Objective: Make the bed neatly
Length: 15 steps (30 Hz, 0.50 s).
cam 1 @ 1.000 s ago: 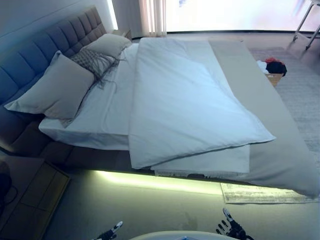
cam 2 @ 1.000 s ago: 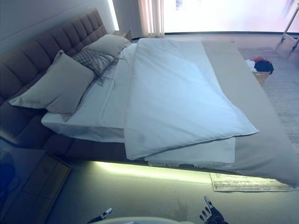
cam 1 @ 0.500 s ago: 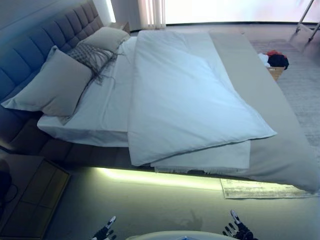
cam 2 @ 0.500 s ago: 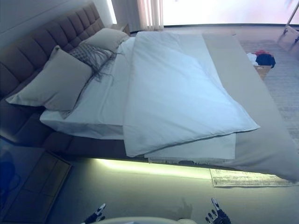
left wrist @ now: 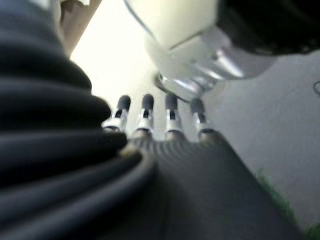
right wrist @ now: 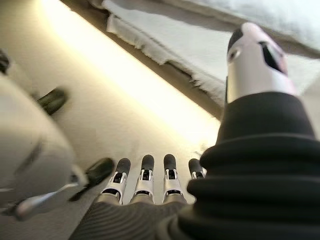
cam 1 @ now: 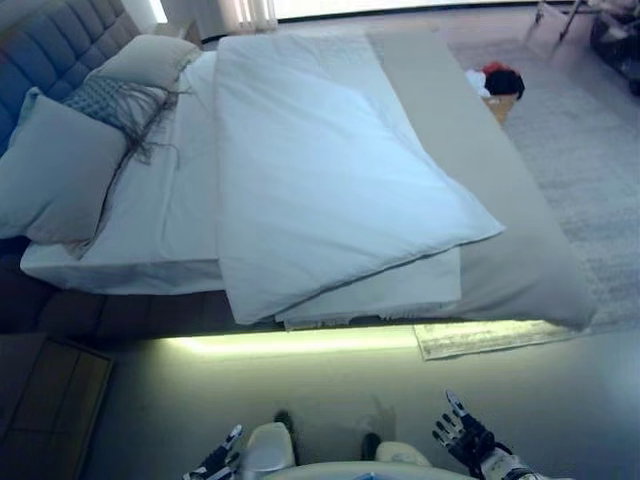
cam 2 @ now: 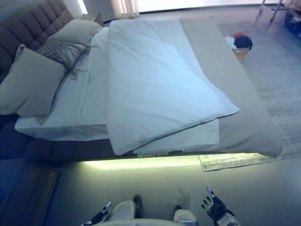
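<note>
The bed lies ahead with a tufted headboard at the left. A white duvet lies askew across the mattress, its near corner folded over a second white layer. Bare white sheet shows beside the pillows. A large pillow, a fringed grey cushion and a further pillow rest at the head. A grey-beige bedspread covers the foot side. My left hand and right hand hang well above the floor, fingers straight, holding nothing.
A lit strip glows under the bed's near edge. A pale rug pokes out below the bedspread. A wooden nightstand stands at lower left. A basket with red and dark clothes sits beyond the bed. Carpet spreads to the right.
The whole picture has shifted left and the view tilted further down, so the camera moved. The bedding lies as before. Both hands show a little higher at the bottom edge.
</note>
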### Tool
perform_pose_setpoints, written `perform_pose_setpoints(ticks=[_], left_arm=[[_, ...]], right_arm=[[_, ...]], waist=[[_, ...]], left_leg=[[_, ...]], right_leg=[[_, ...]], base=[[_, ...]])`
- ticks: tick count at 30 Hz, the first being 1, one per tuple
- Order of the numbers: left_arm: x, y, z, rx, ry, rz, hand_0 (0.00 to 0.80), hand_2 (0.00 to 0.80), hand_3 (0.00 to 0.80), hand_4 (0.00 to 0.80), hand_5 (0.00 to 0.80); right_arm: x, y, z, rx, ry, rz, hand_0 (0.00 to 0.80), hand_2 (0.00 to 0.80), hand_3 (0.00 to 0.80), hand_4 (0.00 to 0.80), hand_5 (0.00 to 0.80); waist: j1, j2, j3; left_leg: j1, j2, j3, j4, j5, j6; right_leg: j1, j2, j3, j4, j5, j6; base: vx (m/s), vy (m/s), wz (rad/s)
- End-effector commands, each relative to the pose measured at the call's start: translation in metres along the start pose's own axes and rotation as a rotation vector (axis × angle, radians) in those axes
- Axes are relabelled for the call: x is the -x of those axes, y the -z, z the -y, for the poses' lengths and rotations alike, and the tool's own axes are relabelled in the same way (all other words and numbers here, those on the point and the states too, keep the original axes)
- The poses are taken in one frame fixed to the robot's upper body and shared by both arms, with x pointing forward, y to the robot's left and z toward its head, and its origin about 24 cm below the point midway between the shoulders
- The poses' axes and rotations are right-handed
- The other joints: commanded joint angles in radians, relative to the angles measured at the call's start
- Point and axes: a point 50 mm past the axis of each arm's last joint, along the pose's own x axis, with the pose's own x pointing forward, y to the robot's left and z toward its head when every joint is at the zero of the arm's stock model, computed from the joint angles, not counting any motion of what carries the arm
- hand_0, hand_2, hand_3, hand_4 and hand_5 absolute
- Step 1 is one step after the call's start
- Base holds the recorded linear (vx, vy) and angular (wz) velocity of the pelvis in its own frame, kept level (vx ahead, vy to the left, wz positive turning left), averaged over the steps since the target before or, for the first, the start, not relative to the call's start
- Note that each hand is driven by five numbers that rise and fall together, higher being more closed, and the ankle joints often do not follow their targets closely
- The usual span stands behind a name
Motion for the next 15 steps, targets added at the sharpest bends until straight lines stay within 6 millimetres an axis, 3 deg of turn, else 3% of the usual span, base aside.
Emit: perform_pose_setpoints(ticks=[1,5,7,12,15], left_arm=[[0.005,0.003,-0.016,0.037,-0.054,0.025,0.0,0.0,0.0,0.0,0.0],[0.007,0.005,-0.024,0.029,-0.091,0.002,0.0,0.0,0.0,0.0,0.0],[0.007,-0.002,-0.026,0.011,-0.08,0.009,0.0,0.0,0.0,0.0,0.0],[0.005,-0.019,-0.018,-0.059,-0.047,0.02,0.0,0.0,0.0,0.0,0.0],[0.005,-0.03,-0.013,-0.089,-0.037,0.041,0.0,0.0,0.0,0.0,0.0]], right_arm=[[0.001,-0.002,0.001,0.012,-0.023,-0.004,0.0,0.0,0.0,0.0,0.0],[0.001,0.009,0.004,-0.01,0.015,-0.021,0.0,0.0,0.0,0.0,0.0],[0.001,0.014,0.004,-0.026,0.012,-0.024,0.0,0.0,0.0,0.0,0.0],[-0.002,0.016,-0.009,-0.034,-0.064,-0.005,0.0,0.0,0.0,0.0,0.0],[-0.002,0.01,-0.009,-0.051,-0.054,0.016,0.0,0.0,0.0,0.0,0.0]], waist=[[0.054,0.0,-0.021],[0.068,0.002,-0.045],[0.07,-0.004,-0.055],[0.073,-0.026,-0.078],[0.06,-0.016,-0.078]], left_leg=[[-0.053,0.03,-0.005,-0.006,0.115,-0.013],[-0.008,0.005,0.027,0.04,0.085,0.003],[-0.003,-0.018,0.042,0.089,0.05,0.034],[0.016,-0.091,0.051,0.101,-0.002,0.1],[0.033,-0.117,0.06,0.118,-0.036,0.13]], right_leg=[[0.177,-0.017,0.05,0.071,-0.133,0.1],[0.176,-0.117,-0.025,0.125,-0.127,0.148],[0.15,-0.151,-0.054,0.174,-0.112,0.157],[0.11,-0.208,-0.041,0.267,0.019,0.167],[0.013,-0.226,-0.028,0.381,0.069,0.149]], base=[[0.454,0.362,-0.03],[0.415,0.422,-0.35],[0.337,0.346,-0.31],[0.258,0.264,0.06],[0.217,0.227,0.05]])
